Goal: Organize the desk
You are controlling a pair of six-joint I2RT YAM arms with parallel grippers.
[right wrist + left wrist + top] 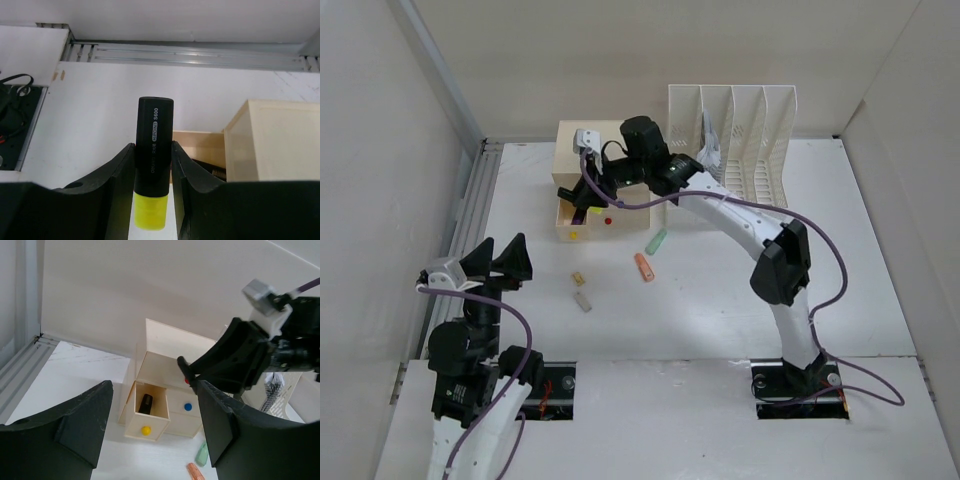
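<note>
The desk [720, 310] is a white tabletop with a grooved rail [470, 215] along its left edge. My right gripper [582, 200] is shut on a black highlighter with a yellow cap [152, 165], held nearly level over the open yellow-knob drawer [575, 225] of the cream drawer box [585, 150]. In the left wrist view a black object [145, 403] lies inside that drawer [148, 415]. My left gripper [503, 262] is open and empty at the near left, looking toward the box [165, 347]. A green marker [657, 241], an orange marker [644, 267] and two small pieces [581, 288] lie loose on the desk.
A white slotted file rack [740, 140] stands at the back right, beside the drawer box. The box has a blue knob [187, 407] and a red knob [608, 219] on shut drawers. Pale walls enclose the desk. The right arm [760, 240] spans the middle.
</note>
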